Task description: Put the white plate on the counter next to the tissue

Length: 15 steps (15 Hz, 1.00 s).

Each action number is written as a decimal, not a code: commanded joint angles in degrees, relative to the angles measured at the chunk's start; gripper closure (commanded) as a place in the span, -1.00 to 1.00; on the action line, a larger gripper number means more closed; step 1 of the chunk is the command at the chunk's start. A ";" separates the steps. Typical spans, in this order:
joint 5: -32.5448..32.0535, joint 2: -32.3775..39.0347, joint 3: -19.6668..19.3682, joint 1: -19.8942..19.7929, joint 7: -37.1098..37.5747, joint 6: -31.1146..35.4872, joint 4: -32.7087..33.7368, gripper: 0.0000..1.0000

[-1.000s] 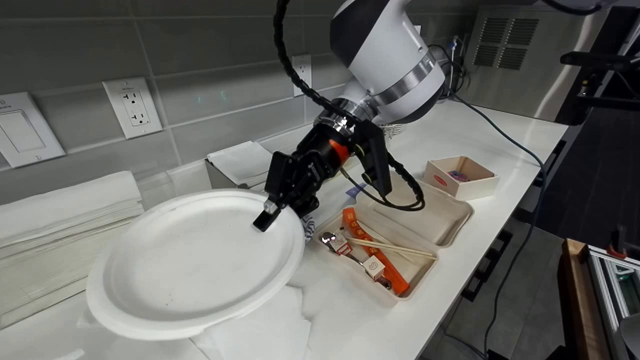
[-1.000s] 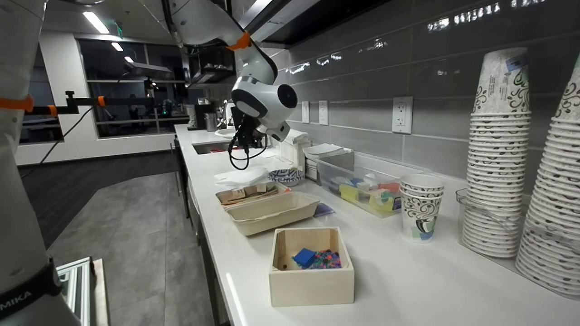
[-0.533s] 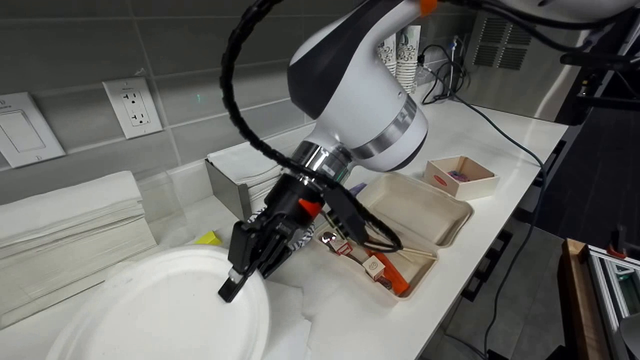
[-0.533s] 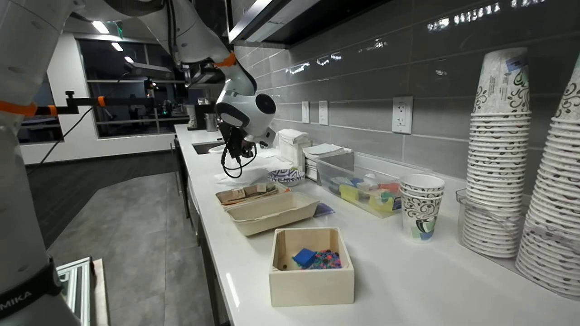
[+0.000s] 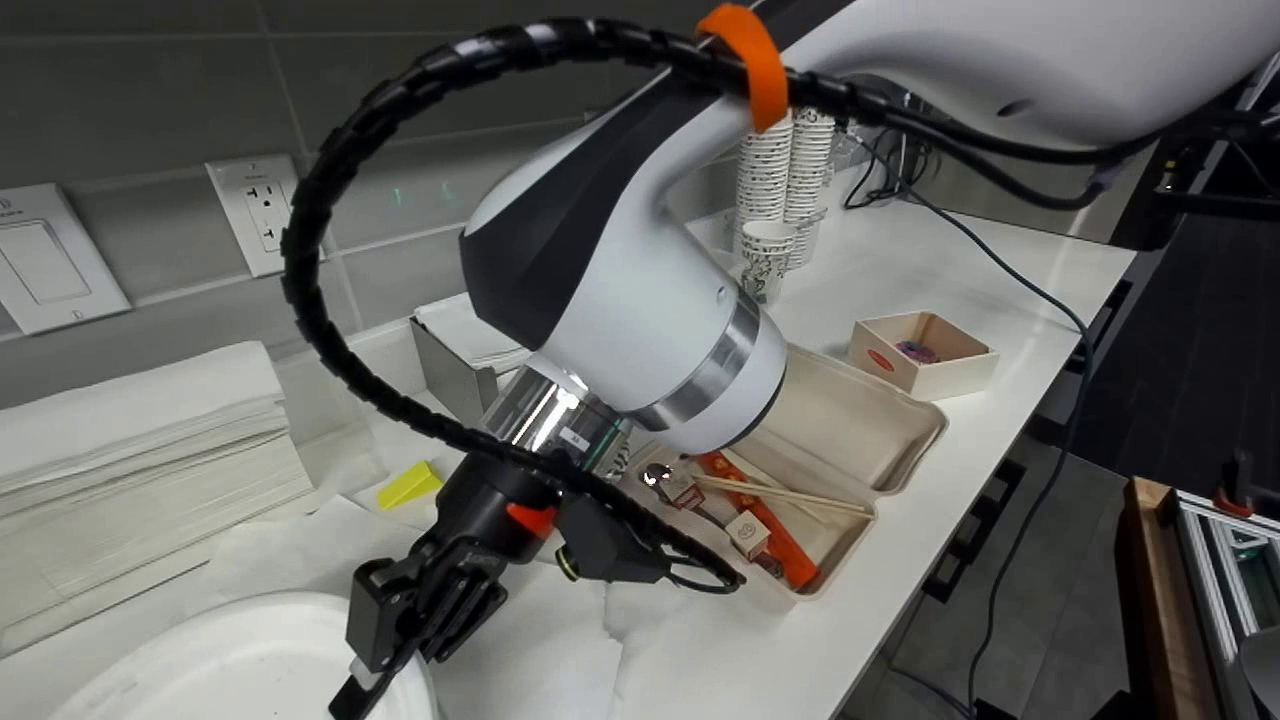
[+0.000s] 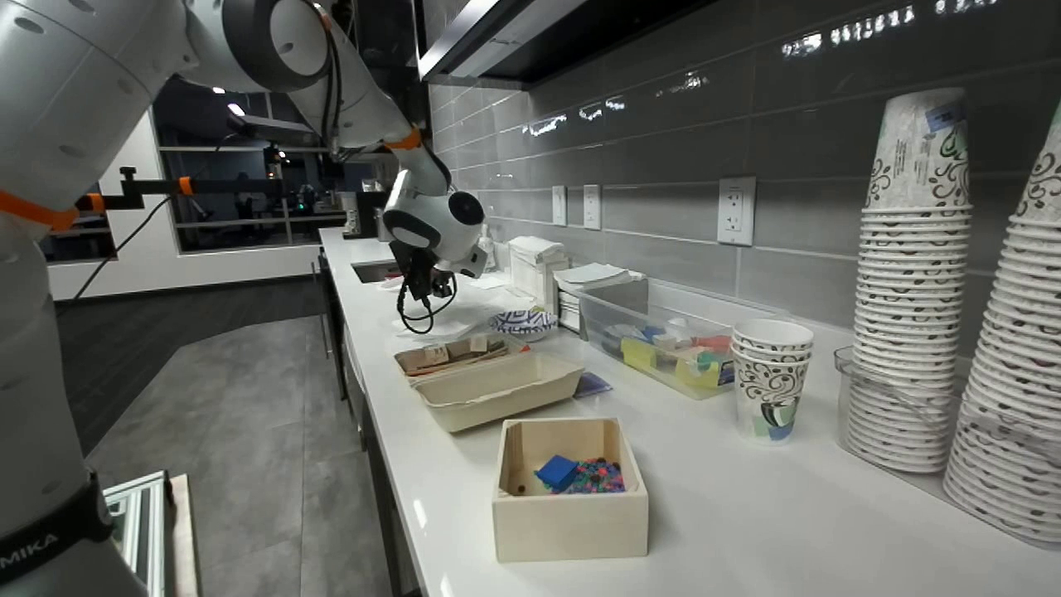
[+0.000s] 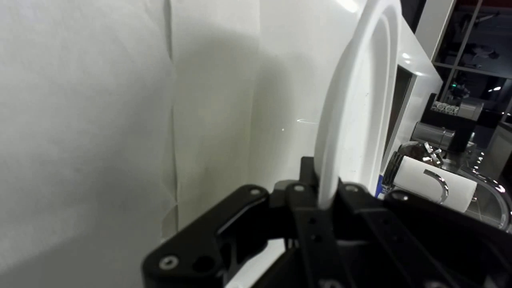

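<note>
My gripper (image 5: 372, 682) is shut on the rim of the white plate (image 5: 235, 665), which is cut off at the lower left of that exterior view. In the wrist view the plate (image 7: 358, 104) stands edge-on between the fingertips (image 7: 323, 176), above the counter (image 7: 298, 96), with shadows below it. The tissue (image 5: 545, 640) lies flat on the counter (image 5: 720, 640), beside the gripper. The tissue also fills the left of the wrist view (image 7: 84, 120). In the exterior view from farther off, the arm hides most of the plate, and the gripper (image 6: 421, 283) shows small.
Napkin stacks (image 5: 140, 480) stand along the wall. A yellow piece (image 5: 408, 485) lies near the arm. An open tan tray (image 5: 850, 430) holds chopsticks and an orange item. A blue-patterned plate (image 6: 524, 322), a wooden box (image 6: 572, 522) and cups (image 6: 771, 381) stand along the counter.
My gripper has moved down and left in an exterior view, carrying the plate along the counter towards the sink side. The yellow piece and more of the paper sheets are uncovered.
</note>
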 commanded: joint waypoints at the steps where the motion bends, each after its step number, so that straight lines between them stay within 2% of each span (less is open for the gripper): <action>1: -2.29 3.32 0.03 0.58 2.47 0.95 3.69 0.24; 4: -9.42 0.20 -1.58 0.92 8.65 -0.05 0.68 -0.20; 6: -17.76 -2.65 -3.04 0.62 14.05 -0.79 -1.83 -0.52; 9: -30.23 -7.99 -4.14 -1.26 17.98 -2.84 -4.52 -0.96; 10: -34.55 -10.08 -4.91 -1.41 20.41 -2.22 -5.58 -1.00; 11: -39.77 -12.75 -8.37 0.54 25.18 -2.91 -7.05 -1.00; 15: -58.78 -20.81 -10.44 -1.59 40.67 -4.47 -12.34 -1.00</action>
